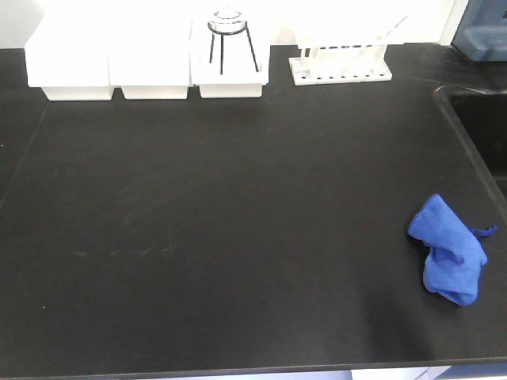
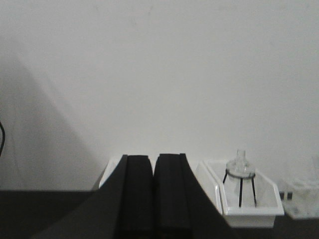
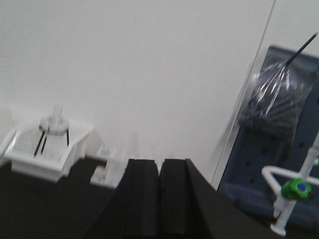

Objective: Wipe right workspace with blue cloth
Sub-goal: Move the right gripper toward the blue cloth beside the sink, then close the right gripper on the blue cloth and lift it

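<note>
The blue cloth point(image 1: 450, 249) lies bunched on a black benchtop point(image 1: 238, 222) near its right front edge, its small loop tag pointing right. Nothing touches it. My left gripper point(image 2: 153, 157) is shut with nothing between its fingers, raised and facing the white wall. My right gripper point(image 3: 159, 162) is also shut and holds nothing, likewise aimed at the back wall. Neither gripper appears in the front view. The right workspace is in view; the benchtop seen here carries white trays and a tube rack.
Three white trays point(image 1: 111, 55) line the back edge, one holding a glass flask on a black tripod point(image 1: 230, 36). A white tube rack point(image 1: 341, 67) stands beside them. A sink recess point(image 1: 483, 127) opens at the right. A blue pegboard point(image 3: 279, 164) and white tap point(image 3: 291, 194) lie further right.
</note>
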You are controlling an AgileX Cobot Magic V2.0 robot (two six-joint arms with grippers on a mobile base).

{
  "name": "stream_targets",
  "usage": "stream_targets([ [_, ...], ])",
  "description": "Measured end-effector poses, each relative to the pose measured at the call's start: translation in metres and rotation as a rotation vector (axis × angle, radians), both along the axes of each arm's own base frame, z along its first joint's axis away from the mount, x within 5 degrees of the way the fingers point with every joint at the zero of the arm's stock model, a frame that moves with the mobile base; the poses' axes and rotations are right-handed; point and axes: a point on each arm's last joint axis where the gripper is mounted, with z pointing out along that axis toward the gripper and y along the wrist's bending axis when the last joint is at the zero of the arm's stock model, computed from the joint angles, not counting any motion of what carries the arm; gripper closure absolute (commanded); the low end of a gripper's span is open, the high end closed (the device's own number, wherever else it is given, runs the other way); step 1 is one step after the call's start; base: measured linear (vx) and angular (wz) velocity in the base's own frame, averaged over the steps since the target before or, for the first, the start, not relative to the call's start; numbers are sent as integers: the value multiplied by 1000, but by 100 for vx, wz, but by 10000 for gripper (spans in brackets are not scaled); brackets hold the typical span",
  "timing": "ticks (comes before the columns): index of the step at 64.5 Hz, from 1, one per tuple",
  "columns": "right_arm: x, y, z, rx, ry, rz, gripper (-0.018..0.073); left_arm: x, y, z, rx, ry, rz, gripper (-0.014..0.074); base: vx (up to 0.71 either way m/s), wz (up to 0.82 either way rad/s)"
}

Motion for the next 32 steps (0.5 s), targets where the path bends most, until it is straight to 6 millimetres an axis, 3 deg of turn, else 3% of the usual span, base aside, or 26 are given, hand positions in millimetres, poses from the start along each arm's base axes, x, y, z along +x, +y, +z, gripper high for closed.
stream_targets([
  [11, 34, 5, -25, 20, 279, -2, 545, 12, 0, -14, -3, 163, 1, 587, 0, 0],
  [19, 54, 8, -42, 109, 449, -18, 467, 19, 1, -29, -5, 334, 3, 526, 0, 0],
  [25, 68, 10, -54, 150, 542, -29, 342, 21, 1, -38, -4, 436, 5, 433, 0, 0],
  [32, 80, 12, -66, 153, 629, -40, 143, 24, 2, -44, 31, 502, 17, 244, 0, 0],
])
